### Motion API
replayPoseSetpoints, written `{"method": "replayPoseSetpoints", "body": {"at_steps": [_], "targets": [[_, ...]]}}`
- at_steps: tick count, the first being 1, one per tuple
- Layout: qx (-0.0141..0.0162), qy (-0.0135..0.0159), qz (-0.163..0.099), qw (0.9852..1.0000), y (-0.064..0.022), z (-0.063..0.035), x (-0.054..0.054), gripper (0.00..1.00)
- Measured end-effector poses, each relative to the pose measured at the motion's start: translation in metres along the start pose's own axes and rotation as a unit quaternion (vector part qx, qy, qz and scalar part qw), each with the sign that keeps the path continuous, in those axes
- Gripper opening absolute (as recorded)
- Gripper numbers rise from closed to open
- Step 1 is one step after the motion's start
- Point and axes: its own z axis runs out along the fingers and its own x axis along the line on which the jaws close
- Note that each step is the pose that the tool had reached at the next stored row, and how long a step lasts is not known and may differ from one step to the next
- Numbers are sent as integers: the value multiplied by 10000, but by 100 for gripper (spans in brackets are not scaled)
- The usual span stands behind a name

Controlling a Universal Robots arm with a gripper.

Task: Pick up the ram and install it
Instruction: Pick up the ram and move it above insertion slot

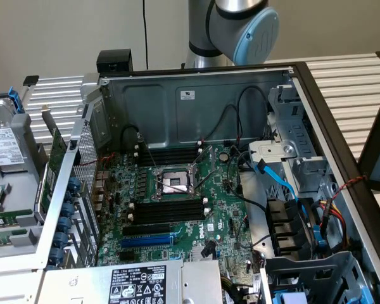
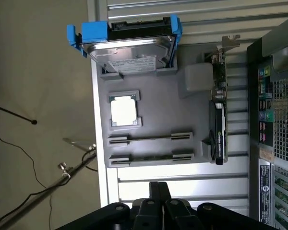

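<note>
- the table [image 1: 351, 79], a slatted metal surface, carries everything.
- the computer case [image 1: 196, 101] lies open on it, next to the tray, with the robot arm [image 1: 240, 25] rising behind its back wall.
- the motherboard [image 1: 221, 209] covers the case floor. its black memory slots [image 1: 168, 212] with white end clips sit on either side of the processor socket and look empty.
- a grey tray [image 2: 156, 103] sits on the table just beside the case. it holds a hard drive [image 2: 129, 48] in a blue carrier, a graphics card [image 2: 220, 120] standing on edge, and a loose processor [image 2: 123, 110].
- the hand [image 2: 159, 186] hangs above the table just off the tray's edge. its fingers are pressed together and grip nothing.
- the ram [image 2: 150, 157] stands on edge in a long holder on the tray, the part lying nearest the hand. a second holder beside it shows only a thin line, and whether that is another stick cannot be told.
- the ram will likely feel light and stiff, but it is thin and fragile, and a skewed pull could flex it.
- the best hold looks to be across the flat faces at mid-length, between the holder's end blocks, keeping off the contact edge.
</note>
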Motion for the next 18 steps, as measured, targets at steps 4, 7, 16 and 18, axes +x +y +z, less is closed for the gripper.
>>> {"method": "replayPoseSetpoints", "body": {"at_steps": [4, 7, 16, 18], "targets": [[12, -6, -231, 9997, 2, 2, 5, 11], [25, -11, -503, 9987, 3, 6, 5, 11], [64, -32, -1316, 9913, 3, 24, 4, 11], [71, -36, -1496, 9887, 3, 27, 5, 11]]}}
